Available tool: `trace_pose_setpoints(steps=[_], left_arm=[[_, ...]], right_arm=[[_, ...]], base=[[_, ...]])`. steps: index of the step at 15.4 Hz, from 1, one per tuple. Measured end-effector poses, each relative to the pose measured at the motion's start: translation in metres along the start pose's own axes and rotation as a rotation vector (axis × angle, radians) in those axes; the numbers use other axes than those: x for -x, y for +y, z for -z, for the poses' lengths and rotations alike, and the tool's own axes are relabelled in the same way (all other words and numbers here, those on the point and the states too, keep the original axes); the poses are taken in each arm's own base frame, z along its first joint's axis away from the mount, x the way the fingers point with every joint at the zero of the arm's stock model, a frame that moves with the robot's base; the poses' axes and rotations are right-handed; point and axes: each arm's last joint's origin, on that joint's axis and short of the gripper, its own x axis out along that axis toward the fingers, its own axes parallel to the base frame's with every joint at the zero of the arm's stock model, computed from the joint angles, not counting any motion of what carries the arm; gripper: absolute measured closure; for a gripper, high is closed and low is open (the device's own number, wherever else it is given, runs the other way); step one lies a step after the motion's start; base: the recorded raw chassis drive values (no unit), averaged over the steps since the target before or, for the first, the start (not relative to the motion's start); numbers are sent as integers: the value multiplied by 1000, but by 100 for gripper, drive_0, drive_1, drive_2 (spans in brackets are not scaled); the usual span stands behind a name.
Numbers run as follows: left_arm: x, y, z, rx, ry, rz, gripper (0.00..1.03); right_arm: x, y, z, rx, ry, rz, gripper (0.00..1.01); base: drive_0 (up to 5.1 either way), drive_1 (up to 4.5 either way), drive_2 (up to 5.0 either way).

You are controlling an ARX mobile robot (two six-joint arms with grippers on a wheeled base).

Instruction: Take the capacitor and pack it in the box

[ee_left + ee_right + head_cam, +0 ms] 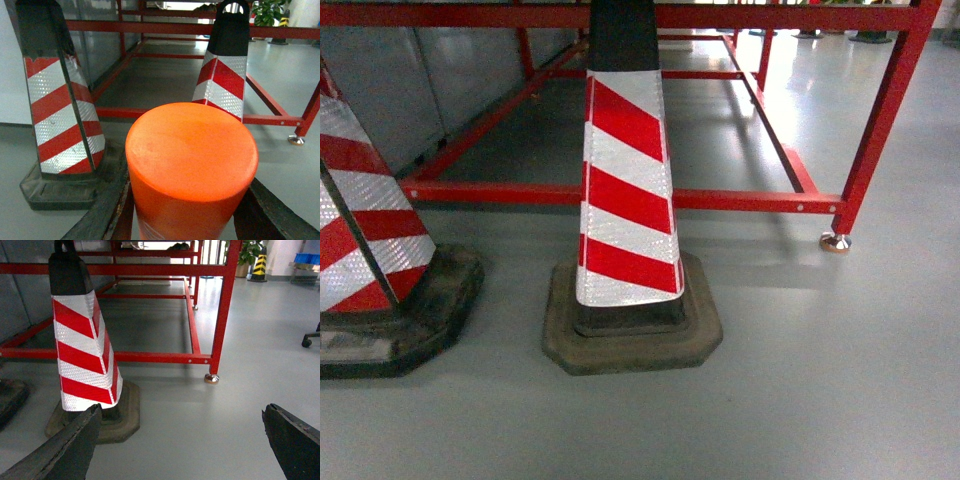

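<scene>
Evidently carrying: the left gripper [190,222] is clamped on the orange capacitor [191,150], and no box is in any view.

The right gripper [180,450] hangs wide and empty over the grey floor [820,400]. To do this step well, I judge the left hold should be kept firm and the cylinder upright while the base turns to find the pink box, steering clear of the near cone [625,190]. Counted: one capacitor, two red-and-white striped cones (the second [360,230] at the left), one red frame [750,200], no box and no worktop in sight.
</scene>
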Motion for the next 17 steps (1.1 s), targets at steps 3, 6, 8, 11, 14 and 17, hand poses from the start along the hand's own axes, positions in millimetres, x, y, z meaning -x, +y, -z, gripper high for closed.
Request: trace_pose_setpoints(steps=[3,6,8,11,14,17], left_arm=[[0,0,0,0,1,0,59],[0,0,0,0,1,0,59],[0,0,0,0,0,0,59],[0,0,0,0,0,0,59],[0,0,0,0,2,0,59],[0,0,0,0,0,-2,59]], right_arm=[[0,0,0,0,-1,0,3],[0,0,0,0,2,0,3],[0,0,0,0,2,0,3],[0,0,0,0,1,0,3],[0,0,0,0,2,0,3],[0,0,0,0,2,0,3]], base=[[-3,397,-403],[0,0,0],[0,0,0],[0,0,0],[0,0,0],[0,0,0]])
